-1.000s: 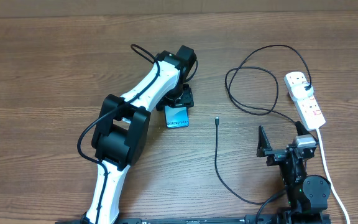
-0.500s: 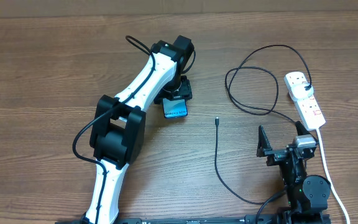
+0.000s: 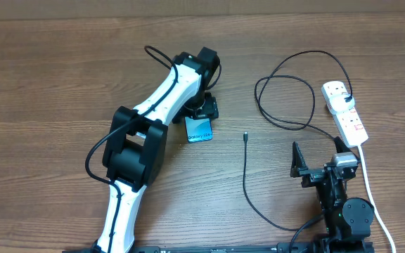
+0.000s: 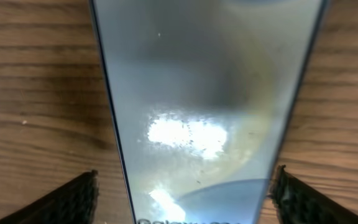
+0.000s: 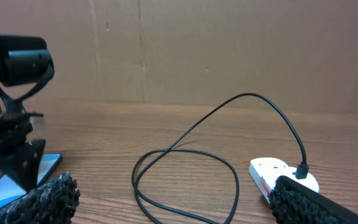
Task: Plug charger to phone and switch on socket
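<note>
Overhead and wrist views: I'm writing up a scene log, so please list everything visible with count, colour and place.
phone: one, black-edged, blue-white screen, lying flat left of centre
charger cable: one, thin black, looping right of centre, connector tip loose right of the phone
power strip: one, white with red switches, far right
white cord: one, from the power strip down the right edge
table: one, brown wood, under everything
cardboard backdrop: one, brown, behind the table
left gripper: one, black, open, straddling the phone
right gripper: one, black, open, empty, near right
</note>
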Robot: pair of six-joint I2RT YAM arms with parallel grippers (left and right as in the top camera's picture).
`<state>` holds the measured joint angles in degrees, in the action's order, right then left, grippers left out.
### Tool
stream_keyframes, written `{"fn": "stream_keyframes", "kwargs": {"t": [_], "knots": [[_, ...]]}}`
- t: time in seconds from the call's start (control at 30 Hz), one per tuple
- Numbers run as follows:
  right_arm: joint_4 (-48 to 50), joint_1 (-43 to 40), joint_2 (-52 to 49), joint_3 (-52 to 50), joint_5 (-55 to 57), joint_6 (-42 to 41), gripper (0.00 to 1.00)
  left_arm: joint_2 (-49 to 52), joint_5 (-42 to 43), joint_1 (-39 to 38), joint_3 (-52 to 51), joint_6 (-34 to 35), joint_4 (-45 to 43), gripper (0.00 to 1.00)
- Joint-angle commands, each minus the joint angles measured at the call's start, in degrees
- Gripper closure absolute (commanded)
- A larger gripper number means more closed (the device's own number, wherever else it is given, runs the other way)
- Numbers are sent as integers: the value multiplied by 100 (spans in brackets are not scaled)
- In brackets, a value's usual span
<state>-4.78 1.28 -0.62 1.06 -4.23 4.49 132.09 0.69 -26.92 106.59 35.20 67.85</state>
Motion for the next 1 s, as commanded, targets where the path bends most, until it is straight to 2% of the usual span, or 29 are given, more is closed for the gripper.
{"fn": "stream_keyframes", "kwargs": {"t": [0.0,0.33,0.67,0.97], "knots": [[17,37,46,-57,11,-35,0,55,-332,-17,-70,-52,-153,0],[17,37,46,-57,11,-35,0,57,-343,85,11,-48,-664,0],[17,37,46,-57,11,-35,0,79,-367,103,-61,-26,-691,0],[17,37,46,-57,11,-35,0,79,-389,111,-409,17,-1115,0]]}}
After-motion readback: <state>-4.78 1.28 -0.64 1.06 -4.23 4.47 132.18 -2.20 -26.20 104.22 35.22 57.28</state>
